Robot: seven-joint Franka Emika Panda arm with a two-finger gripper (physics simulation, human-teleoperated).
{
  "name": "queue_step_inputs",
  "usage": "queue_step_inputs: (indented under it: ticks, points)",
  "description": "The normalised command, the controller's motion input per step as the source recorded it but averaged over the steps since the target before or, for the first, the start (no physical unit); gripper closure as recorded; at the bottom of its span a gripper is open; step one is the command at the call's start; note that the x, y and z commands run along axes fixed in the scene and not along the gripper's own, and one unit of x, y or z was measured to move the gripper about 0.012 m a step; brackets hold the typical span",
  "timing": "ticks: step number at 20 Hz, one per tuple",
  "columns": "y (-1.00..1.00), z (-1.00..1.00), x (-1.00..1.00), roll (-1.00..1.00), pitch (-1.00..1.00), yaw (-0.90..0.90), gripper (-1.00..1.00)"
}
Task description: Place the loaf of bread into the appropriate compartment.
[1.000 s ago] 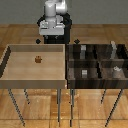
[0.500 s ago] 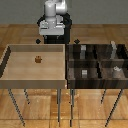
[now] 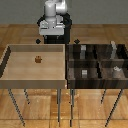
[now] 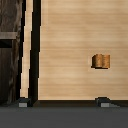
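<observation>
The loaf of bread [image 3: 38, 59] is a tiny brown cube lying on the floor of the shallow tan tray [image 3: 10, 80], toward its back at the exterior view's left. In the wrist view the loaf of bread [image 4: 100, 61] rests alone on the pale wood. My gripper [image 3: 52, 34] hangs high behind the tray's back wall, well apart from the loaf. Seen from the wrist, the gripper [image 4: 63, 103] is open, with two grey fingertips [image 4: 22, 103] set wide apart and nothing between them.
A dark box of several compartments [image 3: 97, 62] adjoins the tray on the exterior view's right; small grey objects [image 3: 116, 69] sit in some of them. Its dark wall [image 4: 10, 50] shows in the wrist view. Both containers stand on thin metal legs above a wooden floor.
</observation>
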Motion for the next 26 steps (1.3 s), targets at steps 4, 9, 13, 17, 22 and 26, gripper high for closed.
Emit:
queue_step_inputs:
  ticks: [4,9,13,17,22,26]
  points:
    - [0.0,0.0,0.0,0.0,0.0,0.0,-1.0]
    - [0.0,0.0,0.0,0.0,0.0,0.0,-1.0]
    - [0.0,0.0,0.0,0.0,0.0,0.0,-1.0]
    - [-0.5,0.0,0.0,0.0,0.0,0.0,-1.0]
    - [-1.0,0.0,0.04,0.0,0.0,0.0,-1.0]
    - [0.0,0.0,0.75,0.0,0.0,0.0,-1.0]
